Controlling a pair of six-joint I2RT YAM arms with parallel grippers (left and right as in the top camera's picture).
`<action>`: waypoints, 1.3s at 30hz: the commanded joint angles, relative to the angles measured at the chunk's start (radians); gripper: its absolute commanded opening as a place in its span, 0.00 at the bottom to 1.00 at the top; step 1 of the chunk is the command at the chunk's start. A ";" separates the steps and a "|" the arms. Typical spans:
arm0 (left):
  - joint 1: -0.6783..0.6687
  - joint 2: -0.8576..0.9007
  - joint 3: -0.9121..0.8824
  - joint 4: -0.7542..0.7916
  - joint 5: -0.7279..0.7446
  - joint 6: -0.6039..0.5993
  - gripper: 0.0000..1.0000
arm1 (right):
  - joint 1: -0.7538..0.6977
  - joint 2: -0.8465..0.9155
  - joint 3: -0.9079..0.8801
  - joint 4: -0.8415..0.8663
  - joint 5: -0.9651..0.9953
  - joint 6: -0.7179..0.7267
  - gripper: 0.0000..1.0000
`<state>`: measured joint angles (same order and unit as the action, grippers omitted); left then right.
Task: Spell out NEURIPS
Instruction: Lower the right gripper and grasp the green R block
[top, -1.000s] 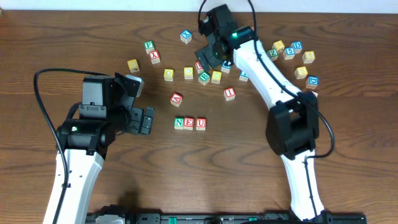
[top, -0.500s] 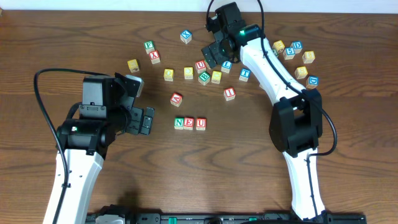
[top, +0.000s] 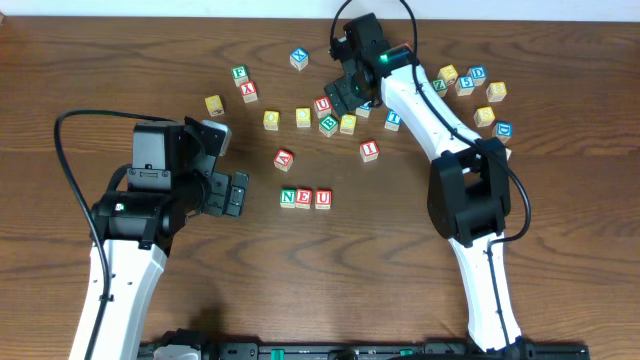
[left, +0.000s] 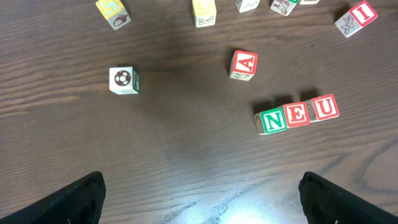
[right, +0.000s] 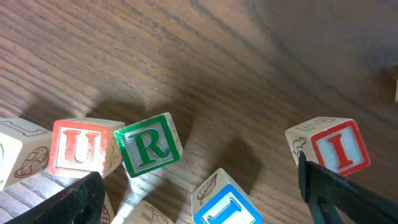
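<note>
— NEURIPS stands at three letters: the N-E-U row (top: 305, 198) sits mid-table, cubes touching, green then red then red.
— And the right gripper (right: 199, 193)?
— It's still over the loose pile (top: 345, 115), with the green R cube (right: 148, 144) in view, just beside a spare red U (right: 79, 146). Lining up for R, I'd guess; from above its fingertips are hidden.
— Holding anything?
— No, spread wide and empty. Left gripper (left: 200, 196) likewise, parked near the row.
— The I?
— Red I cube (right: 333, 146), lying apart from R.
</note>
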<state>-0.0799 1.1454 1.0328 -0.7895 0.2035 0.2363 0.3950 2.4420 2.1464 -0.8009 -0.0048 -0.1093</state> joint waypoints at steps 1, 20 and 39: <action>0.005 -0.001 0.028 -0.003 -0.010 0.006 0.98 | 0.002 -0.002 0.011 0.001 -0.006 0.011 0.94; 0.005 -0.001 0.028 -0.003 -0.010 0.006 0.98 | 0.020 0.012 0.010 -0.018 -0.007 0.011 0.73; 0.005 -0.001 0.028 -0.003 -0.010 0.006 0.98 | 0.034 0.055 0.010 0.005 -0.006 0.007 0.67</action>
<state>-0.0799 1.1454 1.0328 -0.7891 0.2035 0.2367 0.4240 2.4481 2.1464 -0.7959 -0.0055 -0.1032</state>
